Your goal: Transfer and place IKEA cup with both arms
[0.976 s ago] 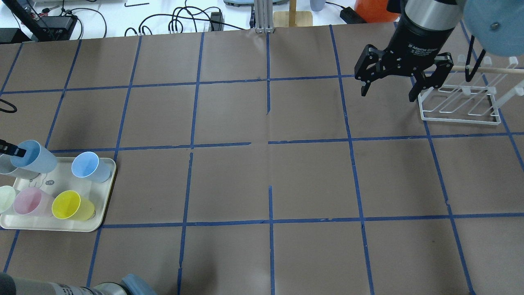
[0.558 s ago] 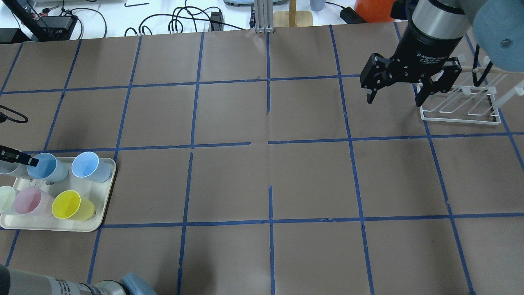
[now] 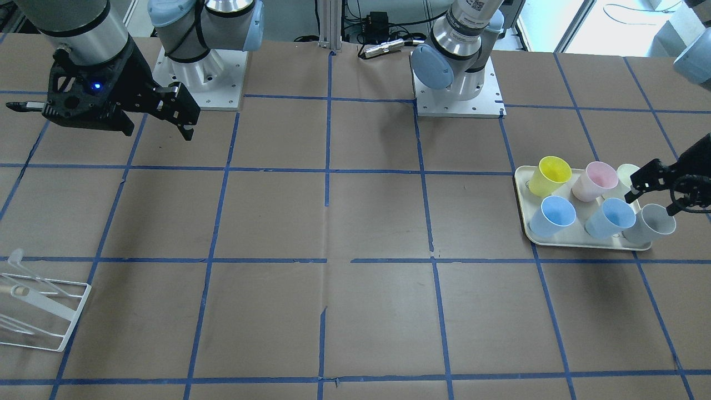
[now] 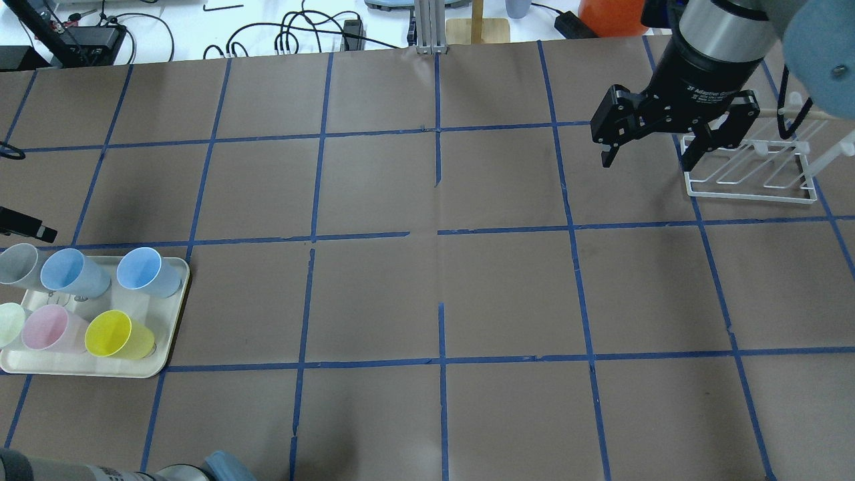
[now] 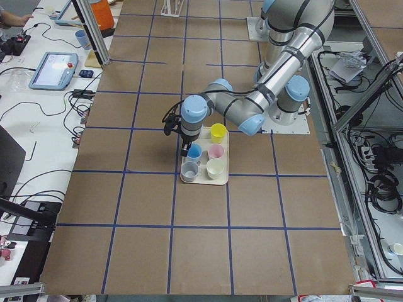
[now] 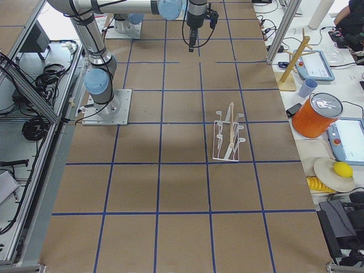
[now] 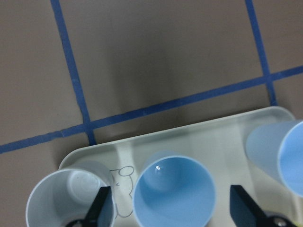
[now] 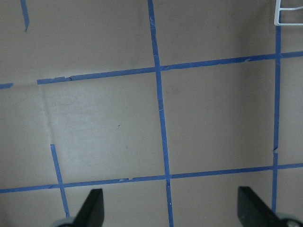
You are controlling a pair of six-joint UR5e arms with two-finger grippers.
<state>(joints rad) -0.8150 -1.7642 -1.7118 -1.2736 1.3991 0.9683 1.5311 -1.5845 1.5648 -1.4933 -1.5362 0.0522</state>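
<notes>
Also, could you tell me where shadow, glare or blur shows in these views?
Left wrist view: soft focus, a broad shadow on the paper beyond the tray, a small glint inside the IKEA cup. Front-facing view: the top right corner is washed out. Overhead view: a soft shadow beyond the tray.

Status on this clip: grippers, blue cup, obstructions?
Left gripper open above the IKEA cup. Right gripper open, empty, near the white rack. Cup upright on the tray, grey cup and second blue cup close beside it.
</notes>
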